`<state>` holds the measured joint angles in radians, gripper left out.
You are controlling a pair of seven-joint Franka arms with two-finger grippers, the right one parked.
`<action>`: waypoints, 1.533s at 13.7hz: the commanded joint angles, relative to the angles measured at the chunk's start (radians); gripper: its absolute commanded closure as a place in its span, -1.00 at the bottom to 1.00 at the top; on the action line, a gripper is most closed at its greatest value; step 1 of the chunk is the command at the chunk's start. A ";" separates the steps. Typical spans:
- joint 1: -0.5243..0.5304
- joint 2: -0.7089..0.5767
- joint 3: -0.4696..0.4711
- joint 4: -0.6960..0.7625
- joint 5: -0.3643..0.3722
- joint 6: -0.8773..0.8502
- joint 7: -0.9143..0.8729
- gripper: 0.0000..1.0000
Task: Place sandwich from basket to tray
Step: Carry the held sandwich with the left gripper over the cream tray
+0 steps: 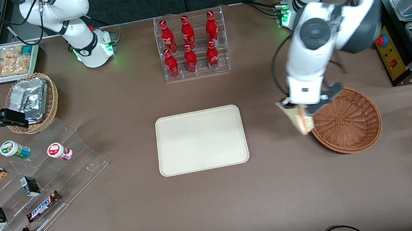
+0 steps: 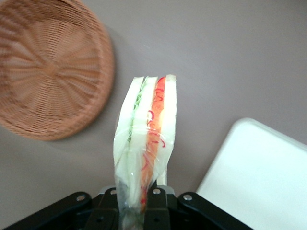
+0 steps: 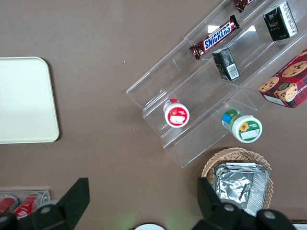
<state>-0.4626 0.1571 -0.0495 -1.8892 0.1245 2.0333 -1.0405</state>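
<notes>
Sandwich (image 2: 146, 139) first: your end effector (image 1: 303, 110) has it clamped between its fingers, held up off the desk (image 1: 279, 185) with nothing under it but bare desk surface. In the left wrist view you can see the wedge edge-on, white bread with a green layer on one side and a red-orange layer on the other, all inside clear wrap, and the black fingers (image 2: 156, 208) pinching the wrapped end nearest the camera. From the front view the sandwich hangs just beside the rim of the basket (image 1: 348, 120), on the side that faces the tray (image 1: 201, 140), and it partly overlaps that rim in the picture. You can tell from the left wrist view that it does not touch the wicker.

Your basket is the round reddish-brown wicker bowl toward the working arm's end of the desk, and nothing lies in it. Your tray sits flat near the middle of the desk, cream-white, rounded corners, bare on top. The sandwich is between the two, much closer to the basket, well apart from the tray.

Farther from the front camera than the tray stands a clear rack of red bottles (image 1: 190, 44). Toward the parked arm's end you have a tan wicker basket of foil packets (image 1: 31, 100) and clear stepped shelves (image 1: 46, 168) carrying snack bars and small jars.
</notes>
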 commanded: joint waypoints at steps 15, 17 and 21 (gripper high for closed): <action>-0.341 0.473 0.014 0.292 0.092 0.215 -0.012 0.70; -0.349 0.493 0.014 0.292 0.086 0.271 -0.012 0.68; -0.350 0.522 0.014 0.303 0.093 0.272 -0.013 0.67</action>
<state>-0.7966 0.6493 -0.0491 -1.6249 0.1976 2.3045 -1.0418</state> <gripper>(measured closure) 0.837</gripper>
